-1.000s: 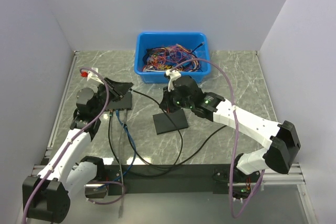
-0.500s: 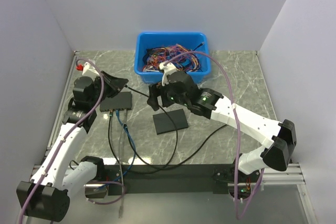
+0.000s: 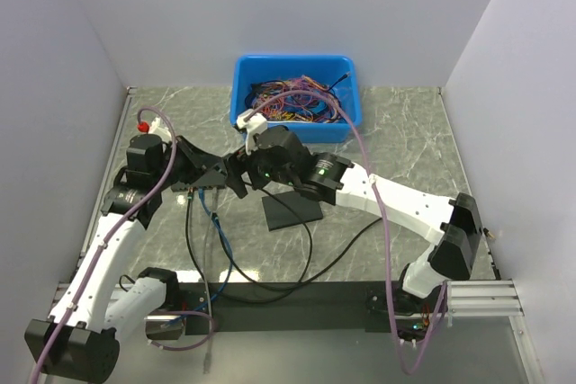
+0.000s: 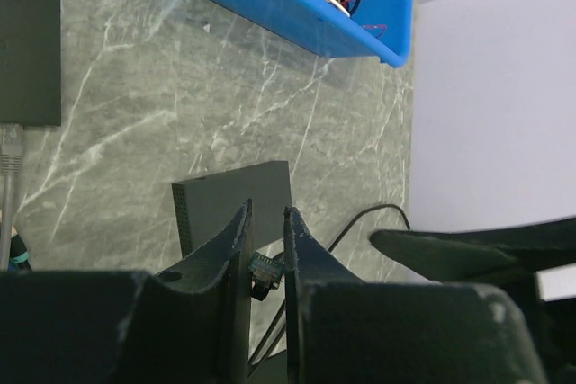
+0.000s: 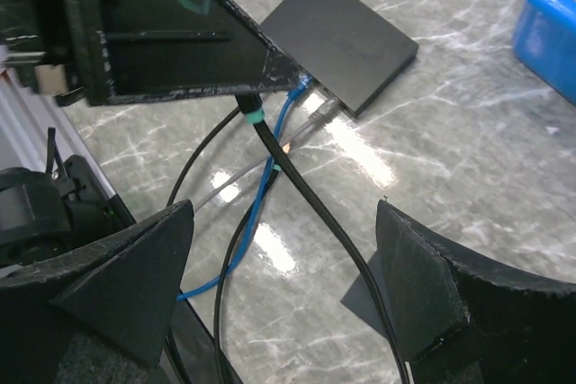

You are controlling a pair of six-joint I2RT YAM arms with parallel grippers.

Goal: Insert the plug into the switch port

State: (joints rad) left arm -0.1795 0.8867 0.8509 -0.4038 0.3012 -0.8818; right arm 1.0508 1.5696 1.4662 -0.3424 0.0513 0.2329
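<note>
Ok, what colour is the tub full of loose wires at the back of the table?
Bright blue tub, clearest in the top external view.

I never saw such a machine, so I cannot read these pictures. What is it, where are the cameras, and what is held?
Two white robot arms stand at a marble-patterned table. One picture looks down from above; two come from wrist cameras. On the table lie a blue plastic bin of coloured wires, a flat dark charcoal switch box with cables plugged in, and a plain matte black slab. The left gripper is shut on the small plug of a black cable; the right gripper is open.
</note>
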